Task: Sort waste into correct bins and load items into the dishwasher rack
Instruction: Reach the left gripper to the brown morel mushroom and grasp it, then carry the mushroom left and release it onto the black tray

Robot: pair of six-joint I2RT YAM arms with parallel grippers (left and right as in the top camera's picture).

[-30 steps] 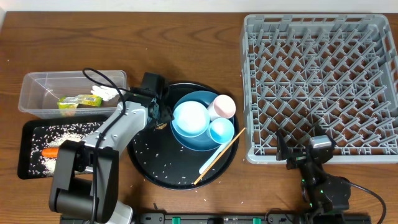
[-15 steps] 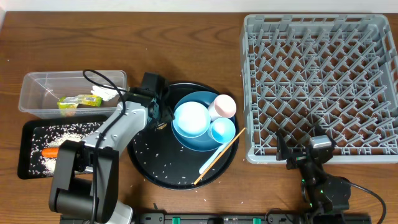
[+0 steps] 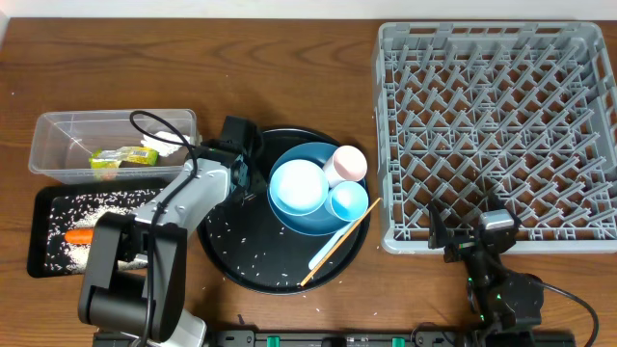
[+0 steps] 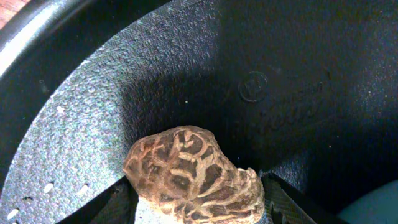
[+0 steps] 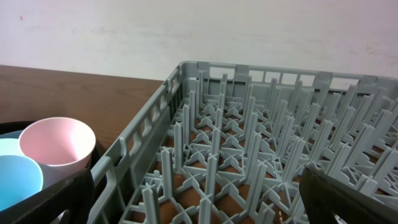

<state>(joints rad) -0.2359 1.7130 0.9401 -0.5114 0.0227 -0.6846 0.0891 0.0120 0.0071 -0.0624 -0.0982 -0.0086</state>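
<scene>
Pebbled floor of round black tray (image 4: 93, 124): small brown food lump (image 4: 186, 174) lies btwn my left gripper (image 4: 196, 200) fingers (image 4: 118, 202); clamped or not, can't tell. Looks light, wrinkled, prob. crumbly; I'd pinch gently across its middle.

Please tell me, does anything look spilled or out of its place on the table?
Yes. Loose white rice grains lie scattered over the front left of the large round black tray, beside the dishes. A wrinkled brown food lump also sits on that tray, between the left gripper's jaws, not yet sorted.
</scene>
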